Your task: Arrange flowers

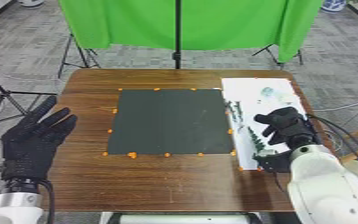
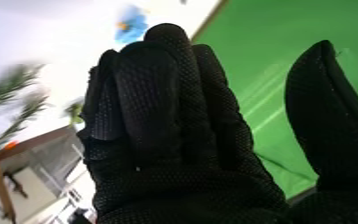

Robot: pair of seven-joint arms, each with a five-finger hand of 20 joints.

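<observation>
Evidently waiting, the left robot hand (image 1: 31,145) hangs at the near left of the tabletop (image 1: 158,182), mesh-gloved fingers loosely spread. The right robot hand (image 1: 286,125) is over the white sheet (image 1: 245,97), fingers curling, thumb well apart, clamped on nothing. Feathery green sprigs (image 1: 255,142) lie on that sheet, probably set out for easy picking; the smooth, dark square mat (image 1: 171,122), edged with orange dots (image 1: 167,155), likely serves for arranging. Farther along the sheet lies a blue flower (image 2: 133,26), soft-petalled, before the draped green cloth (image 1: 131,25).
</observation>
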